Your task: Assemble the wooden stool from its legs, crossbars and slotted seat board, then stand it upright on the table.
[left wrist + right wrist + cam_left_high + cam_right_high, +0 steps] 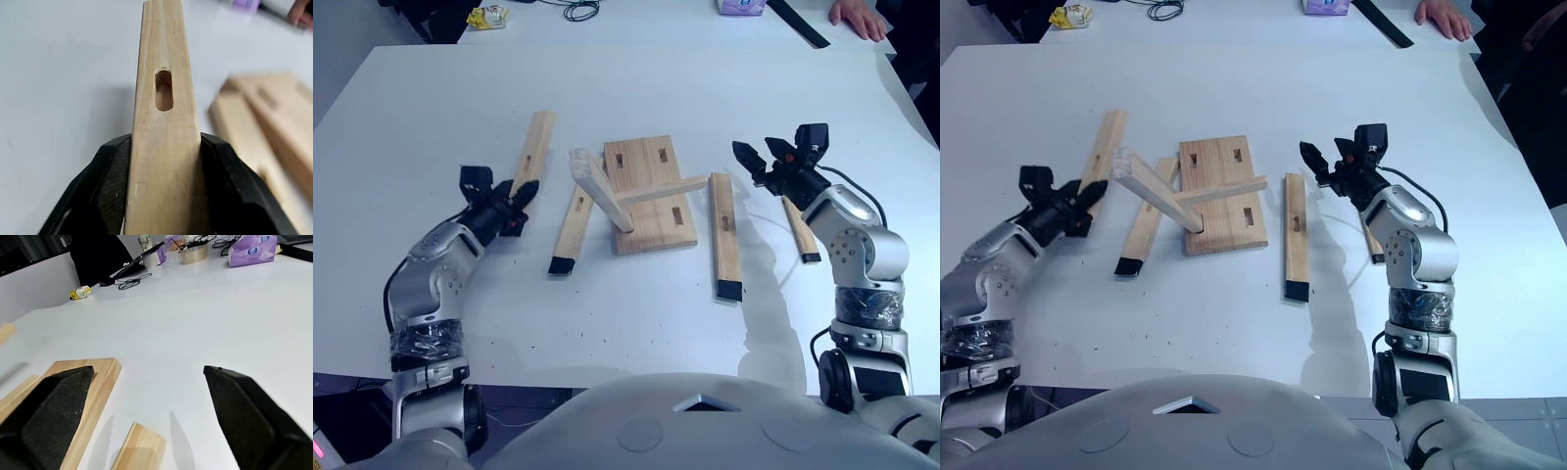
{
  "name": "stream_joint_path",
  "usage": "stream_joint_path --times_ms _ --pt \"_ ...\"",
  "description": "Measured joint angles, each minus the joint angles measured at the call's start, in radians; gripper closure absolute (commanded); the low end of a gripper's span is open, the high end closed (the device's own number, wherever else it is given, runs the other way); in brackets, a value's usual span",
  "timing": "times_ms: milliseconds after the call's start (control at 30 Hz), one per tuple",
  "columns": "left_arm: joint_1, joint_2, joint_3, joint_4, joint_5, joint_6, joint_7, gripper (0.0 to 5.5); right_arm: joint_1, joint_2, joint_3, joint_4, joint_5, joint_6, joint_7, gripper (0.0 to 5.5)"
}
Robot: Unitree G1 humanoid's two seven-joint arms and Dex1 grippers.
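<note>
Your left gripper (pixel 521 196) clamps a loose leg (pixel 536 142); right gripper (pixel 760 157) gapes wide, empty. Next, probably: seat that leg in the board (pixel 656 223)

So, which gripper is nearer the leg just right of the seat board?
Right. The right gripper hovers open by the leg's far end; the left gripper, left of the seat board, grips another leg.
</note>
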Motion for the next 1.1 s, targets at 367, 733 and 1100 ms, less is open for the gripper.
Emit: stream_joint_path --times_ms 367,733,1100 --pt "-0.125 -0.049 0.118 -0.176 -0.384 -0.011 -0.129 3.48 -0.130 0.034 -0.035 0.046 0.105 -0.015 0.083 1.34" --pt "-0.236 0.014 0.077 -0.208 -0.554 0.049 -0.234 3.48 -0.279 0.087 -0.053 -0.019 0.366 0.088 0.202 1.34" --pt "-0.283 0.069 -0.041 -0.216 -0.617 0.152 -0.371 3.48 -0.368 0.040 -0.022 -0.080 0.575 0.210 0.372 1.34"
